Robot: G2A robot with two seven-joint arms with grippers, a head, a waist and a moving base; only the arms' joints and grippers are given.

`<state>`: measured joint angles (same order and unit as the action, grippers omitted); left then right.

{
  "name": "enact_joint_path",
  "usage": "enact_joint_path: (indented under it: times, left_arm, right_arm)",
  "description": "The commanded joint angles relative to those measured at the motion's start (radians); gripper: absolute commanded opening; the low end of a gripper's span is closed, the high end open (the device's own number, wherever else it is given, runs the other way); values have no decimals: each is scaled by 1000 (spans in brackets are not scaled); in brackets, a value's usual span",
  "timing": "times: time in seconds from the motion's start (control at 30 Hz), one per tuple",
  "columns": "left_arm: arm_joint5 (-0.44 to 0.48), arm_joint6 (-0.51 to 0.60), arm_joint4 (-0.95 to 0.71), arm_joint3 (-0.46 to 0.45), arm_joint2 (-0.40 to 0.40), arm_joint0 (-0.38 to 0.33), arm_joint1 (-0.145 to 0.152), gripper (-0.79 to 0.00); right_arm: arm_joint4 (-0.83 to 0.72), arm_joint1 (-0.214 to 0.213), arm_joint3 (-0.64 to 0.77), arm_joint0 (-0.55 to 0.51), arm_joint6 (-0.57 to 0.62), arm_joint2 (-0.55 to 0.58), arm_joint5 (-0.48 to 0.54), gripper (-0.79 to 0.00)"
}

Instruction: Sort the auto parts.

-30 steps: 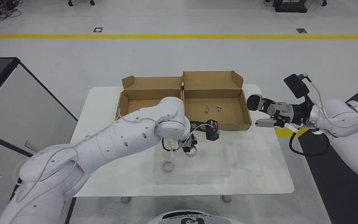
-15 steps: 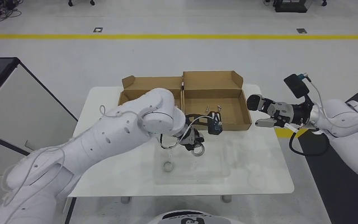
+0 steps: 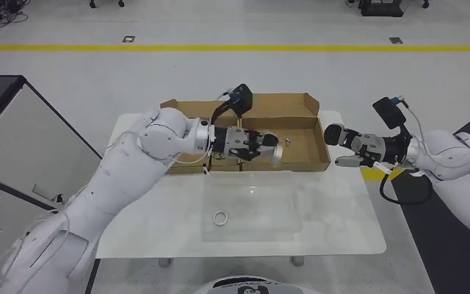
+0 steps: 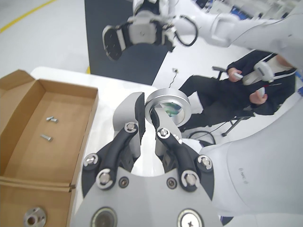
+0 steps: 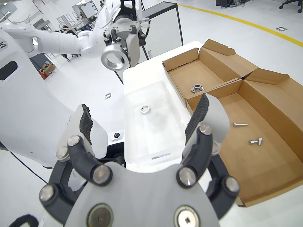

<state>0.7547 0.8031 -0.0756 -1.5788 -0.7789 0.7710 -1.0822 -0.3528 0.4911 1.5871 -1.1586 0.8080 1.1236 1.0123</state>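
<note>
We see the left claw (image 4: 145,109) grasping a metal ring (image 4: 165,95) above the box (image 4: 68,95) with bolts (image 4: 51,119); the right claw (image 5: 144,105) is released.

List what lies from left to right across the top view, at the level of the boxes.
left cardboard box → left gripper → large metal ring → bolt → right gripper

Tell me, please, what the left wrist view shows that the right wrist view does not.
The left wrist view shows the left gripper up close: one finger inside the large ring, one outside. The right wrist view gives the small ring in the clear tray. Both show the bolts and the flanged hub, in separate boxes.
</note>
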Motion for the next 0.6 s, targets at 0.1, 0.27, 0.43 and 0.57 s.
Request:
enact_joint_path:
  times: [0.1,0.27,0.43,0.57]
  left_arm:
    - [172,-67,-152,21,-29,25,-3,-785]
    - [258,-73,-258,25,-36,25,-6,-785]
    - [258,-55,-299,8,-45,22,-6,-785]
    - [258,-55,-299,8,-45,22,-6,-785]
  right_arm:
    - [0,0,0,0,0,0,0,0]
    - [0,0,0,0,0,0,0,0]
    - [0,0,0,0,0,0,0,0]
    - [0,0,0,0,0,0,0,0]
